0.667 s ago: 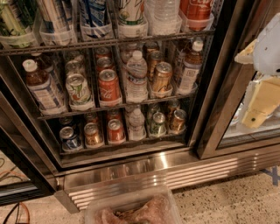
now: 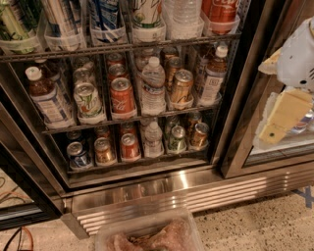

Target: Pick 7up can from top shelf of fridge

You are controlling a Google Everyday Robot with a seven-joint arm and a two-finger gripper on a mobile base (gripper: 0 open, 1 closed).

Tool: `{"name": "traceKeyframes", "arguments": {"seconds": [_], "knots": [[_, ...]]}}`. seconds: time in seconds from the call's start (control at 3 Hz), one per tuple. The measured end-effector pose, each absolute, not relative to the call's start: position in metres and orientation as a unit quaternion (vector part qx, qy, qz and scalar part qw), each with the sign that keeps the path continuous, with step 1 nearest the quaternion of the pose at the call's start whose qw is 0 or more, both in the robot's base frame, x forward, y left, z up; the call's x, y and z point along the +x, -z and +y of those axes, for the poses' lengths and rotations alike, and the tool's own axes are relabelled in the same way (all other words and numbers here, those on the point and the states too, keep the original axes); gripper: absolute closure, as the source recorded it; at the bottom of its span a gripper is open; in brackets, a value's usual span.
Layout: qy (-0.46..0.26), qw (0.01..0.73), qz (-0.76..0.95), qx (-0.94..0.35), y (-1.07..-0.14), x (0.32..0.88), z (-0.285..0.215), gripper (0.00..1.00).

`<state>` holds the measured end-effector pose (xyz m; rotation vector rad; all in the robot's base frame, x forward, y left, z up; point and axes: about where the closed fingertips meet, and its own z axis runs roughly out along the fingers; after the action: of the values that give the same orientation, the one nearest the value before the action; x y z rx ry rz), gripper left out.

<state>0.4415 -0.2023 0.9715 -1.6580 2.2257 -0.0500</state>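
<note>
Entry: my cream-padded claw (image 2: 280,117) has shifted slightly at the right, before the fridge's glass door (image 2: 294,144); the jaws are wide open. White, green-lettered 7up can (image 2: 146,13): on the dark wire top shelf (image 2: 122,48), well apart from the claw, not yet grasped. The reach is barely begun.

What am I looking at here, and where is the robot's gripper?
One camera, mounting unknown, looks down into a drinks fridge. The robot is a wheeled base with one arm; its gripper, the cream-and-white part at the right edge, hangs before the right glass door, nothing visibly in it. The top shelf carries clear trays of drinks: the 7up can stands between a blue-and-white striped can and a water bottle, a red cola can further right. A clear plastic tub sits at the bottom edge.
</note>
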Motion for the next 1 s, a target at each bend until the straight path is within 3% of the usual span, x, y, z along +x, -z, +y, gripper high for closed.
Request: {"name": "traceKeyframes", "arguments": {"seconds": [0.67,1.0], "knots": [[-0.057,0.210,0.807,-0.549,-0.959,0.454,-0.169,0.00],[-0.058,0.211,0.807,-0.548,-0.959,0.454,-0.169,0.00]]}}
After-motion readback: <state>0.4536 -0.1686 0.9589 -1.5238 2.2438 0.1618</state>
